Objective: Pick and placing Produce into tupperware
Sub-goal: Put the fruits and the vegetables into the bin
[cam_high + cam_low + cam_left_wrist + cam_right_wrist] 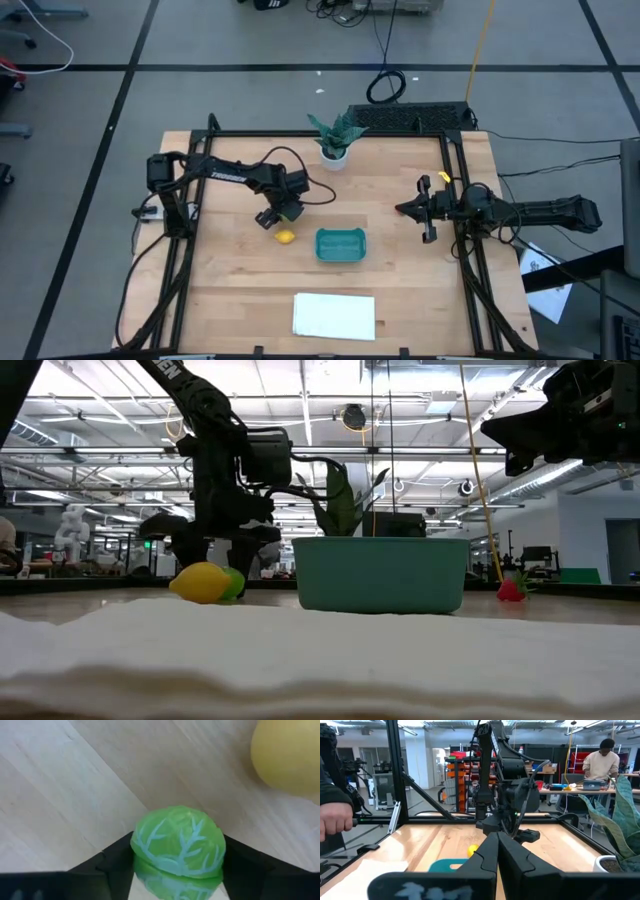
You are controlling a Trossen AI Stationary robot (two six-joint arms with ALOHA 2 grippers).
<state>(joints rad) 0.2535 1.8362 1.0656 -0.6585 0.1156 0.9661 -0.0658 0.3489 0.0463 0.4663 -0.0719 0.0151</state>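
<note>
The green round piece point(177, 845) sits on the table between the fingers of my left gripper point(278, 213), which comes down on it left of the teal tub point(340, 244). The yellow lemon-like piece point(286, 237) lies on the wood right beside it, toward the near edge point(203, 582). The small red piece point(511, 590) rests on the table, showing only in the low view, right of the tub point(380, 573). My right gripper point(497, 842) hangs shut in the air over the table's right side point(405, 209), touching nothing. My left gripper is closing on the green round piece between its two fingers point(117, 860), one on each side at its widest part point(137, 847). The fingers come from above, pointing down. In the low view the piece point(235, 582) is down at table level, next to the lemon.
A leafy plant in a white pot point(335, 145) stands near the far edge. A flat white sheet point(334, 315) lies at the near edge. A black frame rail point(455, 190) borders the table. A person point(602, 760) sits beyond the table; a hand point(335, 822) shows at the side.
</note>
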